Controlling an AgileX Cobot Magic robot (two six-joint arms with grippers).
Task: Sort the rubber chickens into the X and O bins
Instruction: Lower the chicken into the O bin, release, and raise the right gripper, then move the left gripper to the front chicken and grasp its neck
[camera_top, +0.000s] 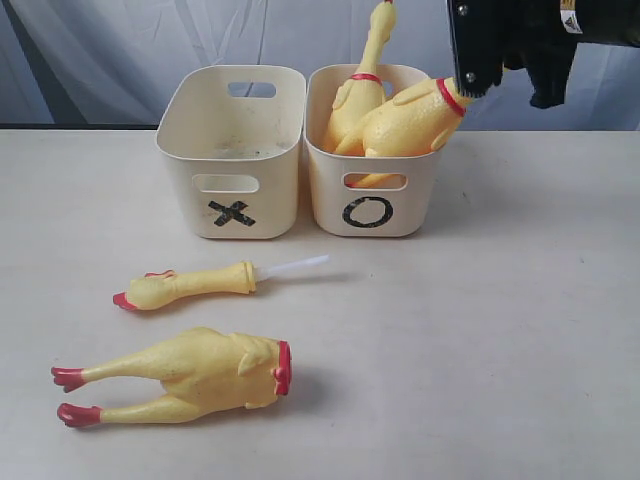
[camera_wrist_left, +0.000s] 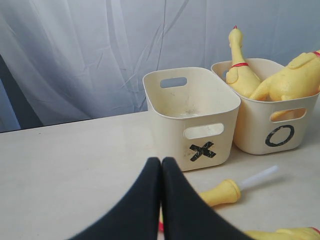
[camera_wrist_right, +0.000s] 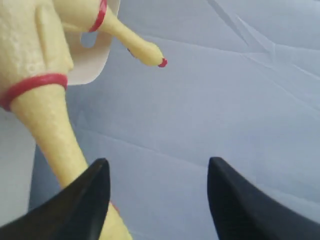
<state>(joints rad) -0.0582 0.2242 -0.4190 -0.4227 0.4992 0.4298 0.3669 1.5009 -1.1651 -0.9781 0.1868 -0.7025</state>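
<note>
Two whole rubber chickens stand in the O bin: one upright, the other leaning right over the rim. My right gripper hovers at the leaning chicken's neck. In the right wrist view this gripper is open. The neck runs beside one finger, and curtain and part of the head show between the jaws. The X bin is empty. The headless body and the neck-and-head piece with its white tube lie on the table in front. My left gripper is shut on nothing, high over the table, facing the X bin.
Both bins stand side by side at the back of the cream table, before a pale blue-grey curtain. The O bin with its chickens also shows in the left wrist view, with the neck-and-head piece just beyond the fingers.
</note>
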